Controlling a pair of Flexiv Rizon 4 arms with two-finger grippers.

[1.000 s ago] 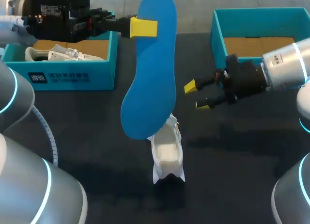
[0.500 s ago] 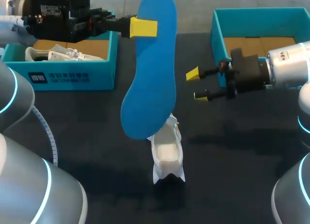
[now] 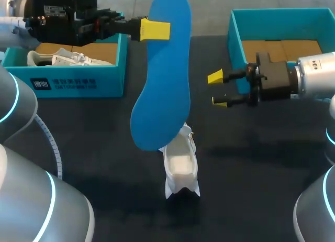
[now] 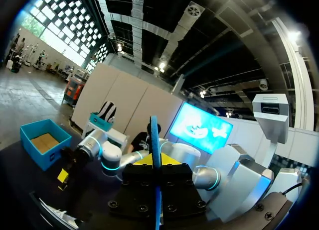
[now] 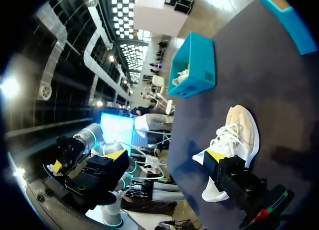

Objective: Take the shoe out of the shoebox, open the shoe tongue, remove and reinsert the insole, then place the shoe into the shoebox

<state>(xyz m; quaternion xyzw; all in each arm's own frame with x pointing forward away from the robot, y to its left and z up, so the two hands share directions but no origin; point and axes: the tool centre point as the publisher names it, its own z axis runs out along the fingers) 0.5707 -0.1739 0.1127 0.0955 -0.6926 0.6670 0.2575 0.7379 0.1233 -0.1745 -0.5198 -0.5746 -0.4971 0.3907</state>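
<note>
Insole work is under way with the white shoe [image 3: 181, 167] standing upright on its sole on the dark desk [image 3: 104, 147], outside both boxes, its opening facing up. The blue insole [image 3: 162, 74] is out of the shoe and hangs upright above it. The head view shows its upper end raised well over the shoe and its lower end overlapping the shoe's front. That lower end does not touch the shoe.

The left gripper [image 3: 155, 30] comes in high above and to the left of the shoe, and its fingers are clamped on the upper part of the insole. One yellow tip lies flat on the near face. In the left wrist view the insole runs edge-on straight between the fingers.

The right gripper [image 3: 217, 89] hovers to the right of the shoe and farther back, pointing toward the insole. Its fingers stand apart with nothing between them. In the right wrist view the shoe lies ahead of those spread fingers, laces up.

Behind the shoe to the left sits the left shoebox [image 3: 78, 74], turquoise, with a second shoe [image 3: 63, 57] lying inside it. Behind the shoe to the right is the right shoebox [image 3: 238, 37], also turquoise, showing only its brown cardboard floor.
</note>
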